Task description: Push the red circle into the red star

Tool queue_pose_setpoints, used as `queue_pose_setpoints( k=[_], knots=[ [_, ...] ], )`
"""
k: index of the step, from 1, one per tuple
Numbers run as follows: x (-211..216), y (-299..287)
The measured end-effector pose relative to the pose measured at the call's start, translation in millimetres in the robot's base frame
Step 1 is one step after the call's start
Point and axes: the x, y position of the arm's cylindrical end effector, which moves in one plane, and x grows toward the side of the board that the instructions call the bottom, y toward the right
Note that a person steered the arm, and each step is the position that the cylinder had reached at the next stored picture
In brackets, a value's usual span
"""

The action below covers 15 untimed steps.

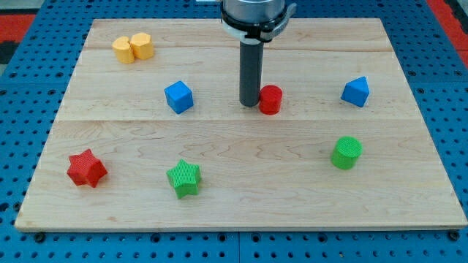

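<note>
The red circle (270, 99) sits near the middle of the counter (241, 190), and my tip (250, 103) stands just at its left in the view, seemingly touching it. The tool is a bare rod and holds nothing. The red star (86, 169) lies well apart at lower left, beyond the blue cube (178, 96) and green star (183, 179).

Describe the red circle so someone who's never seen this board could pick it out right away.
On the wooden board, look at the middle of the upper half, where the dark rod comes down. The red circle sits right beside my tip, on the view's right. It is a round red cylinder; the red star is pointed.
</note>
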Motion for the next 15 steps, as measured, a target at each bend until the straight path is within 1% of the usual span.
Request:
queue_pose_setpoints(
  k=[1, 2, 3, 4, 5, 6, 8, 9, 10, 11, 12, 13, 14, 15],
  knots=[
    [-45, 16],
    [-21, 61],
    [9, 16],
    [52, 1],
    [46, 59],
    [76, 44],
    [94, -107],
    [116, -160],
    [103, -125],
    [97, -137],
    [121, -179],
    [142, -181],
    [178, -194],
    [209, -174]
  ],
)
